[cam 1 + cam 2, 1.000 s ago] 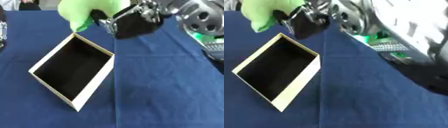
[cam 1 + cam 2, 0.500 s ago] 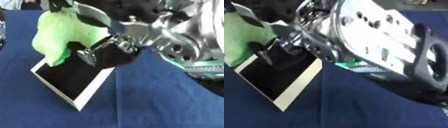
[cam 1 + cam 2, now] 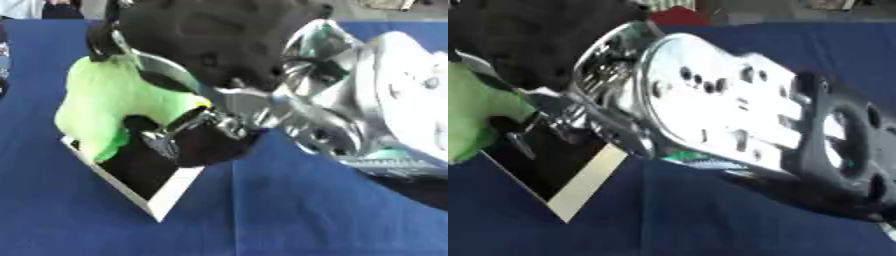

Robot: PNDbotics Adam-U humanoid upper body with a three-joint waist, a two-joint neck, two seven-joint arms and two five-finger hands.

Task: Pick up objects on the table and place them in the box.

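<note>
Here, the right hand (image 3: 188,135) grips a green soft object (image 3: 114,102) over the box (image 3: 162,192).
The box sits left on the blue desk (image 3: 306,210).

Both eyes of the head camera look steeply down from close above the blue tabletop (image 3: 289,220), sharing the box (image 3: 171,192) toward 8 o'clock, while the right arm (image 3: 737,115), entering from 3 o'clock, fills much of each view, looming larger in the right eye.
</note>
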